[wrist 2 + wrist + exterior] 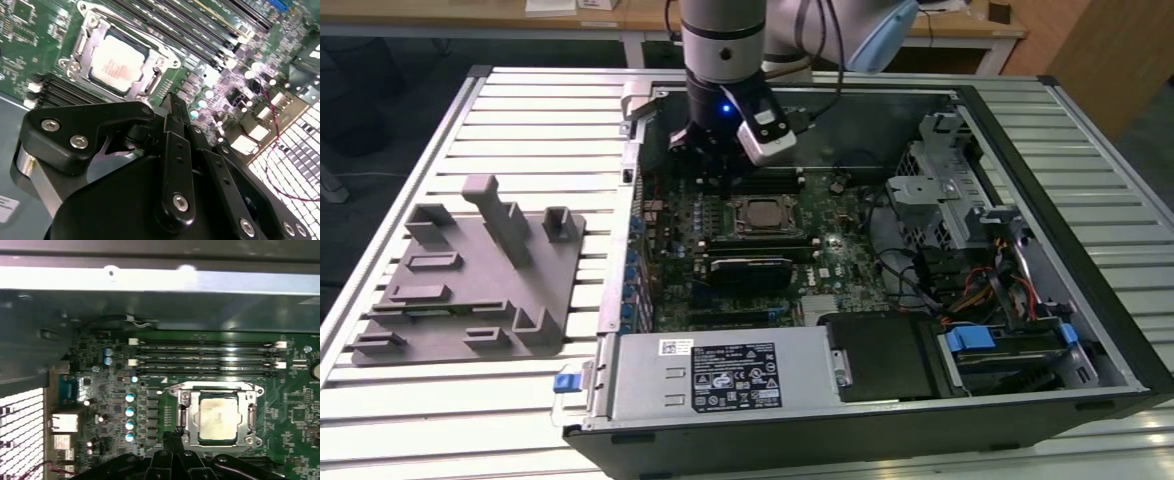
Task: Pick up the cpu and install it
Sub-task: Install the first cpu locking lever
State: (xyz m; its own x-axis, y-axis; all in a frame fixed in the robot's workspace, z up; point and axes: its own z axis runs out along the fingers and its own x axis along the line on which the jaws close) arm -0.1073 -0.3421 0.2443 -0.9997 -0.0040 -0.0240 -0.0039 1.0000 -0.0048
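Observation:
The cpu [758,213] lies flat in its socket on the green motherboard [670,270] inside the open computer case. Its silvery top plate sits within the metal socket frame in both wrist views [119,62] [218,416]. My gripper [714,168] hangs over the board just to the exterior view's left of the socket and a little farther back. Its black fingers [172,112] are pressed together, shut with nothing between them. Their tips [172,434] sit close beside the socket frame's corner, apart from the cpu.
A grey fixture tray [467,280] with upright blocks lies on the slatted table at the exterior view's left. Black memory slots [205,357] run beyond the socket. The case holds a power supply [720,375], a drive cage [947,190] and cables [974,290].

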